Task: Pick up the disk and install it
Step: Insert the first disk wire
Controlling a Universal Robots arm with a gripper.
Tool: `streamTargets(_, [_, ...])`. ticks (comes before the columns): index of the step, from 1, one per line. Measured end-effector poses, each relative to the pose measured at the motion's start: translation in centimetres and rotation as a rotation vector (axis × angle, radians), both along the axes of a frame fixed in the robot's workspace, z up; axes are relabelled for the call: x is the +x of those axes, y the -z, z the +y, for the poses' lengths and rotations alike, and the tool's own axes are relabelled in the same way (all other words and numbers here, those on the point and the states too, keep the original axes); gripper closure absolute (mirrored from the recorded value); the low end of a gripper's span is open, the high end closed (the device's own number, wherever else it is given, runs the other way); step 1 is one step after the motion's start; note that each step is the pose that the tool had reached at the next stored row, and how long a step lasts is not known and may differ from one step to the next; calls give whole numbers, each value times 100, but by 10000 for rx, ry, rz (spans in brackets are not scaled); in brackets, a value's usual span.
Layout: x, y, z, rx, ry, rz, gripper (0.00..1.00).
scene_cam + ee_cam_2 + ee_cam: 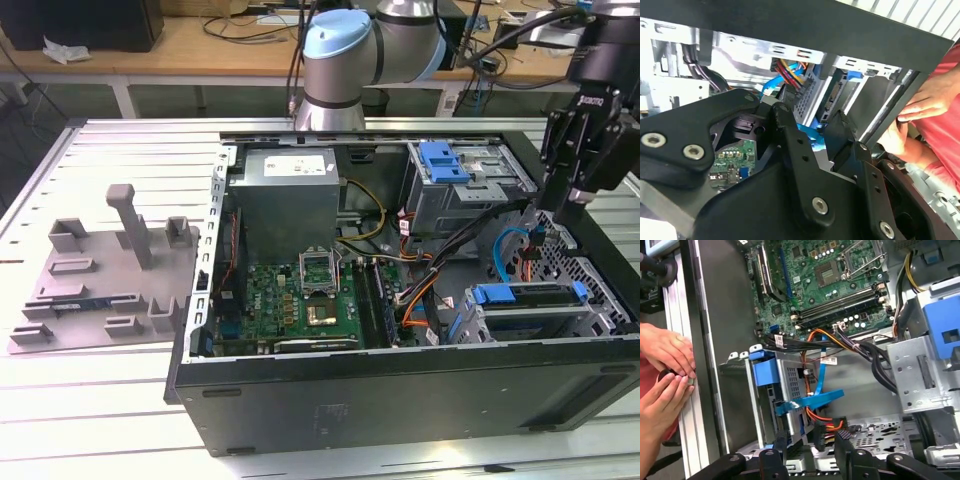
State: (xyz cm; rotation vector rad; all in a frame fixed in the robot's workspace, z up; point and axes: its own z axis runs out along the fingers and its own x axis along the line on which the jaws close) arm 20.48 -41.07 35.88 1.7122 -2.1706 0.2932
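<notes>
The disk (530, 297) sits in the lower drive bay at the exterior view's right end of the open computer case (400, 390), its blue carrier frame facing up. In the first wrist view the disk (790, 385) stands in its metal cage with the blue carrier handle beside it. My gripper (556, 208) hangs above that end of the case, a little behind the bay. Its black fingers (775, 460) stand apart with nothing between them, and a blue cable (815, 397) runs just below. In the second wrist view the gripper (815, 131) points at the same cage.
A second blue carrier (445, 160) sits in the upper drive cage. The grey power-supply box (290, 195) and motherboard (300, 300) fill the case's other half. A person's hands (665, 370) are held together beyond the case, at the table's edge. A grey fixture (110, 270) lies on the table.
</notes>
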Motion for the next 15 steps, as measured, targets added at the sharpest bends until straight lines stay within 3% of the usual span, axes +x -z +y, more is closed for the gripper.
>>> streamTargets(2, [0, 37, 39, -82, 0, 0, 49])
streamTargets(7, [0, 142, 40, -175, -1, 5, 51])
streamTargets(8, [0, 162, 40, -184, -3, 6, 58])
streamTargets(11, [7, 222, 42, -219, -16, 21, 58])
streamTargets(14, [9, 231, 48, -396, -15, 29, 58])
streamTargets(15, [9, 230, 47, -408, -14, 28, 58])
